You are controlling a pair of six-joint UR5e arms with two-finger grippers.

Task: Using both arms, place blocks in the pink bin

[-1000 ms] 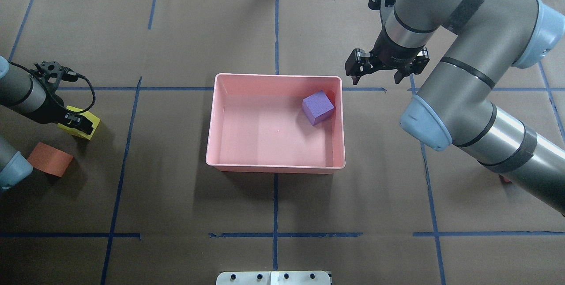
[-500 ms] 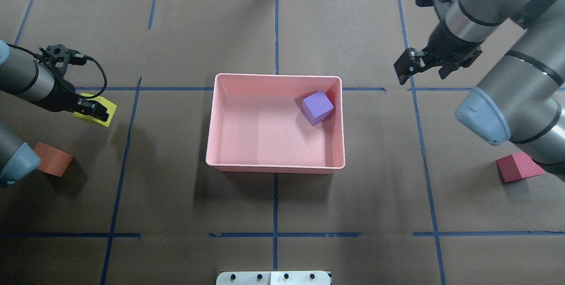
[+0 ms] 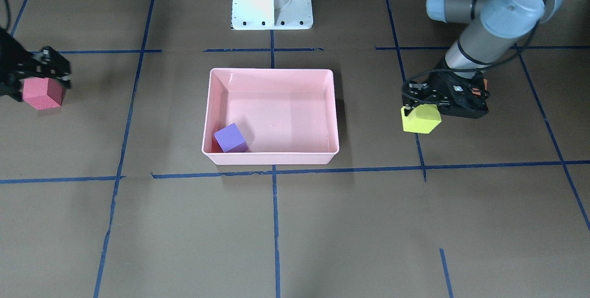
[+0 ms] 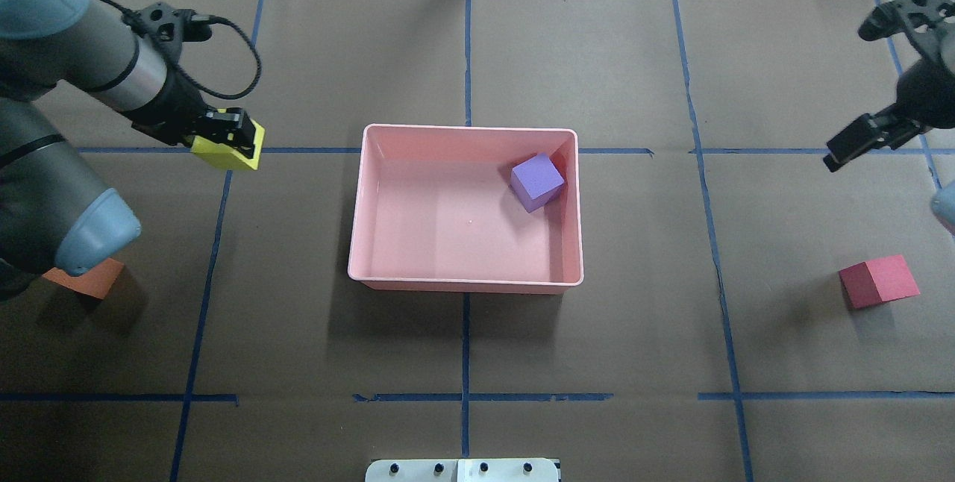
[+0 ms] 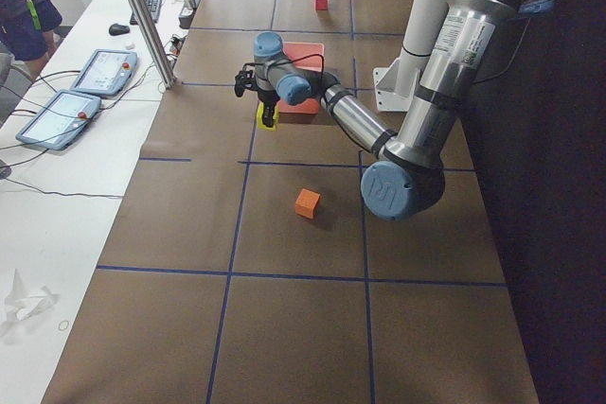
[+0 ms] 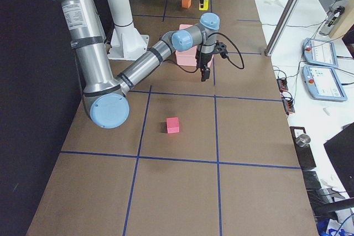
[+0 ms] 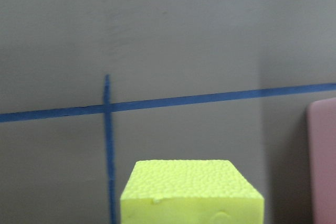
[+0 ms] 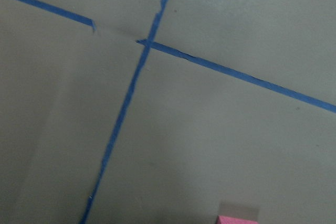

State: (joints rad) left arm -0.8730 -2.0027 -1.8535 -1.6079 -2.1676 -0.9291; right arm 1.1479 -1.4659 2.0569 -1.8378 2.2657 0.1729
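Left jaws tight on the yellow-green block [image 4: 224, 157] near the pink bin [image 4: 470, 128]; right jaws wide, empty, pointed down.

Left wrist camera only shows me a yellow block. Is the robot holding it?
Observer: Yes, the left gripper grips the yellow-green block, beside the pink bin, not over it.
Operator: Anything in the bin?
Observer: One purple block, near a corner.
Operator: And the other arm?
Observer: The right gripper holds nothing; the red-pink block lies on the table, apart from it.
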